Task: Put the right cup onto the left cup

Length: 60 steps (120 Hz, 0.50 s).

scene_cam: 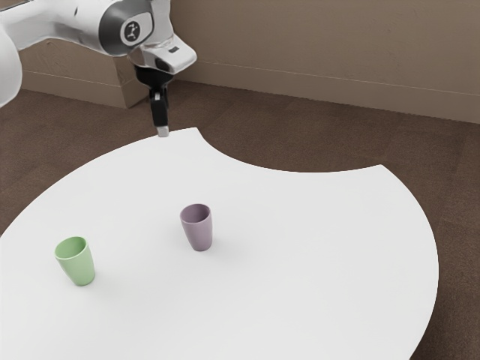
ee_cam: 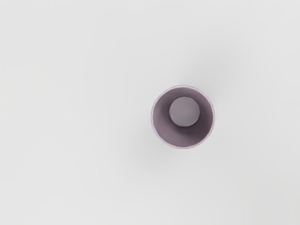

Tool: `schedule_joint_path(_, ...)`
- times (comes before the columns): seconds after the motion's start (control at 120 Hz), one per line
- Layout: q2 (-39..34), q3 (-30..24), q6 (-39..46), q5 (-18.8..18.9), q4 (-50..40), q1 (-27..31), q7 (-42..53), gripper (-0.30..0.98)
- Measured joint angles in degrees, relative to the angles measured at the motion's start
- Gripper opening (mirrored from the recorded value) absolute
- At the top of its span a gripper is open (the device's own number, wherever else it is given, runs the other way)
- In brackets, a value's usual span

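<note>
Brown floor point(scene_cam: 262, 142) and plain taupe wall point(scene_cam: 322, 37) behind a white table point(scene_cam: 300, 255), with a rounded outer edge and a concave cut-out along the far side. On the tabletop, two cups, upright, empty and well apart: a purple cup point(scene_cam: 199, 229), near the middle of the exterior view, and a green cup point(scene_cam: 77, 263), toward the exterior view's left and closer to the camera.

Purple cup: dusky mauve, smooth and without a handle; wide round mouth, thin rim, sides tapering to a narrower base; inside darker than outside. Green cup: pale leaf green, similar in form, likewise open side up.

Arm point(scene_cam: 71, 19): white, entering from the exterior view's upper left. Gripper point(scene_cam: 163, 132): black, pointing downward, raised above the table and apart from both cups. Degree of opening: cannot tell from either view. Nothing seen in its grasp.

Exterior view: outer walls and taper of both cups, spacing between them, outline of the table, and room beyond. Wrist view, by contrast: purple cup from almost straight above, beneath the hand, with the full circle of its rim, the shaded inner wall and the flat round bottom, lighter than the wall around it and slightly off-center within the mouth; faint soft shadows on the white surface at two opposite sides of the cup.
</note>
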Motion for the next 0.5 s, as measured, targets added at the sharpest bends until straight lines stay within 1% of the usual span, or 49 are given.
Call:
schedule_joint_path(0.067,0.0,0.0,0.4,-1.2,-1.1,-0.2,0.1,0.69)
schedule_joint_path(0.192,0.7,0.0,3.4,-2.9,-6.1,-1.3,0.0,0.69)
schedule_joint_path(0.325,3.8,0.1,7.6,-3.5,-9.1,-3.6,-0.6,0.69)
schedule_joint_path(0.5,8.5,0.1,13.8,-3.7,-12.6,-3.3,-1.4,0.69)
